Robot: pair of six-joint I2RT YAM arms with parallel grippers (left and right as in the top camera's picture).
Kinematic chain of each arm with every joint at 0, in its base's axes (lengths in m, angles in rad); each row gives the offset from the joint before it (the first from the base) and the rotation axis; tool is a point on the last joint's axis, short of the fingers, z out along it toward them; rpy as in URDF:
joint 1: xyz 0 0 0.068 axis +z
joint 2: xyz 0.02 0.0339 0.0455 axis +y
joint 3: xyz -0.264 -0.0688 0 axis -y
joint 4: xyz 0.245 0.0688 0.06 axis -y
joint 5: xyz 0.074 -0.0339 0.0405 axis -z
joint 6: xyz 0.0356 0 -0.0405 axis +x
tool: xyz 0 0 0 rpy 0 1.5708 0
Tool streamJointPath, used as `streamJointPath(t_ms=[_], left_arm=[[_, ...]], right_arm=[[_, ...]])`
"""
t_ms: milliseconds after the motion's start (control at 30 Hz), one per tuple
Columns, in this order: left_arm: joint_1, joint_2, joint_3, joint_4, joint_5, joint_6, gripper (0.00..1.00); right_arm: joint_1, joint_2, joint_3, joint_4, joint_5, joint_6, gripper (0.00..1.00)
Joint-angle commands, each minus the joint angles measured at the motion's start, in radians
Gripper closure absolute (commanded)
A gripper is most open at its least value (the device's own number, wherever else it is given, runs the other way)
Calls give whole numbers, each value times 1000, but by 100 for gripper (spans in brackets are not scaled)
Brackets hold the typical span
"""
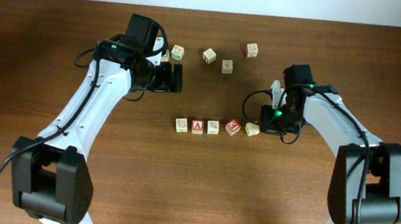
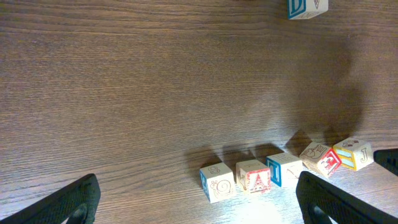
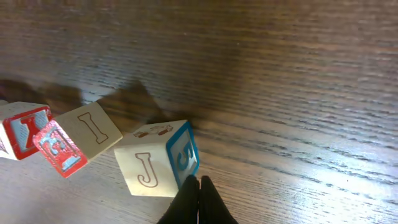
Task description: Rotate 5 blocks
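The five blocks (image 1: 213,127) are sitting in a row near the middle of the worktop (image 1: 0,196). One is showing a red "A" (image 1: 197,126), and the end block (image 3: 158,163) is displaying a "J" beside a blue-bordered face, next to an "I" block (image 3: 93,130). The right gripper (image 3: 199,198) is reaching down with its fingers pressed together, gripping nothing, its tips just beside the end block's lower corner. The left gripper (image 1: 178,78) is holding its jaws spread wide and empty nearer the far edge, by five loose cubes (image 1: 227,66).
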Motion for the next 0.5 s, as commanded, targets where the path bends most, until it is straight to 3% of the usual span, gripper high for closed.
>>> streamJointPath(t_ms=[0, 467], left_arm=[[-7, 5, -2, -2, -8, 3, 1], [-7, 5, -2, -2, -8, 3, 1]], right_arm=[[0, 5, -5, 3, 15, 7, 96], [52, 5, -6, 10, 17, 3, 96]])
